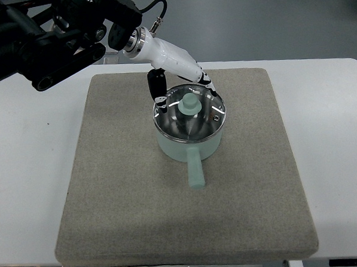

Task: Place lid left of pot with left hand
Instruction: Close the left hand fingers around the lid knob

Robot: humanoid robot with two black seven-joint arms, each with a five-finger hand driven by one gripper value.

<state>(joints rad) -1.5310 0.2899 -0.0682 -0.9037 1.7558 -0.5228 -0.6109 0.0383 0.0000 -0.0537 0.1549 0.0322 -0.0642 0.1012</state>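
Observation:
A mint-green pot (190, 146) stands on the grey mat (127, 190), its handle pointing toward the near edge. A glass lid (189, 116) with a mint knob (189, 106) sits on the pot. My left hand (185, 88), white with black fingers, reaches in from the upper left and hovers at the lid's far rim. One finger (158, 89) hangs at the lid's left rim, others at the upper right rim near the knob. The fingers are spread and hold nothing. The right hand is out of view.
The mat lies on a white table (31, 177). The black left arm (48, 38) crosses the upper left corner. Bare mat stretches to the left of the pot and in front of it.

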